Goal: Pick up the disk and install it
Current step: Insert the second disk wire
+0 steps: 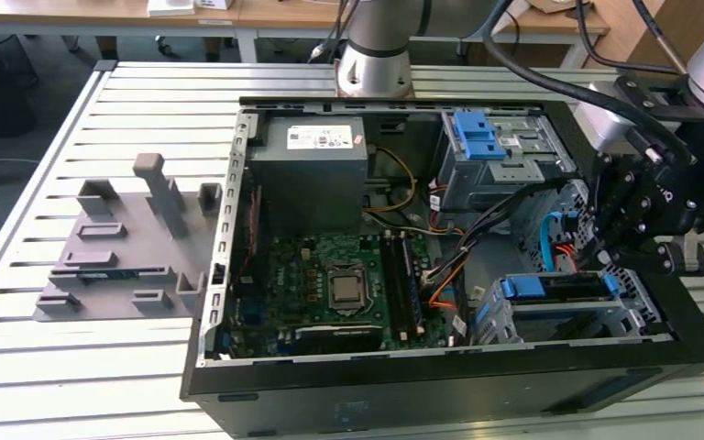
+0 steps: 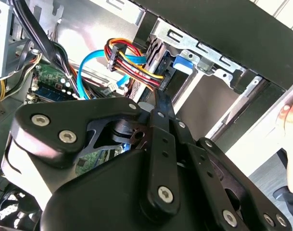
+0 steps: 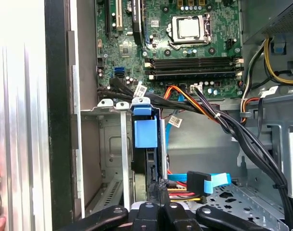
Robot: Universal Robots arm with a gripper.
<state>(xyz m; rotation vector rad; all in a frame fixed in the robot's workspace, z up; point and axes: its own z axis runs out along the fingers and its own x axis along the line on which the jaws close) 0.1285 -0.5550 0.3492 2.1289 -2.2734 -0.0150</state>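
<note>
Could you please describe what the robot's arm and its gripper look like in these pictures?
The arm is a silver-grey cylindrical tube with black cables draped alongside. The gripper is matte black, built of angular linkage plates joined by round silver screw heads, clearest in the second wrist view.

A slatted, pale grey metal table [image 1: 34, 367] carried the work. Two things sat directly on it — an open black desktop computer case [image 1: 450, 390], lying on its side toward the exterior view's right, and a flat grey plastic fixture plate with upright blocks and posts [image 1: 126, 247], toward the exterior view's left. The two stood just beside each other — whether touching, unclear.
</note>
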